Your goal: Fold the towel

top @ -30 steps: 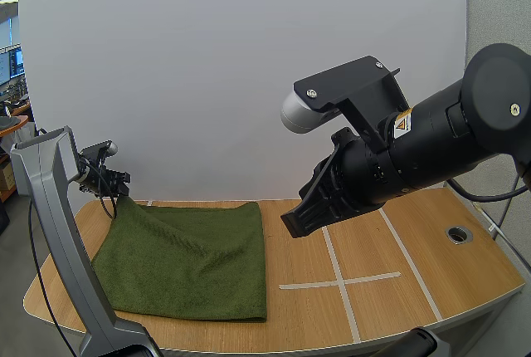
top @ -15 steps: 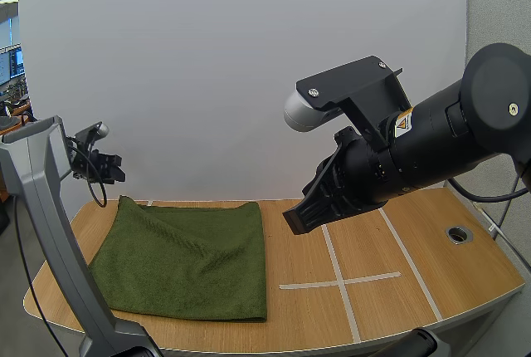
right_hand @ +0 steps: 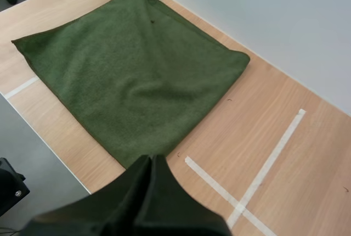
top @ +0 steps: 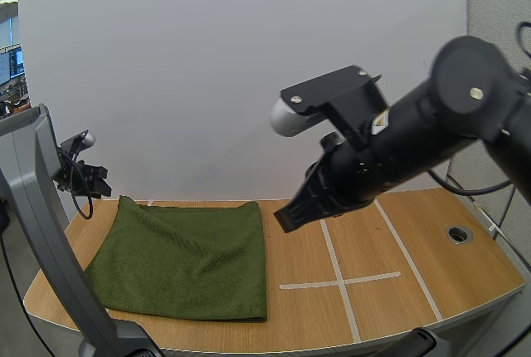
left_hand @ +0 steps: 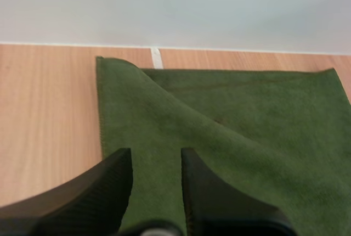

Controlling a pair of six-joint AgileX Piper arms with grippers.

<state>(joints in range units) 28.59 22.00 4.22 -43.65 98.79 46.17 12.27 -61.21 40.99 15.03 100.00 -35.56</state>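
The left claw (top: 88, 179) hangs high at nine o'clock, its two fingers (left_hand: 116, 166) standing apart. The right arm (top: 419, 137) slants down from three o'clock toward the middle, the right claw (top: 288, 217) pressed into one dark wedge.

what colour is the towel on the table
Plain dark green, no pattern. The towel shows best in the right wrist view.

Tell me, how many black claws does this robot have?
2. The left gripper hangs open near the far-left corner of the towel; the right gripper hovers shut above the table, right of it.
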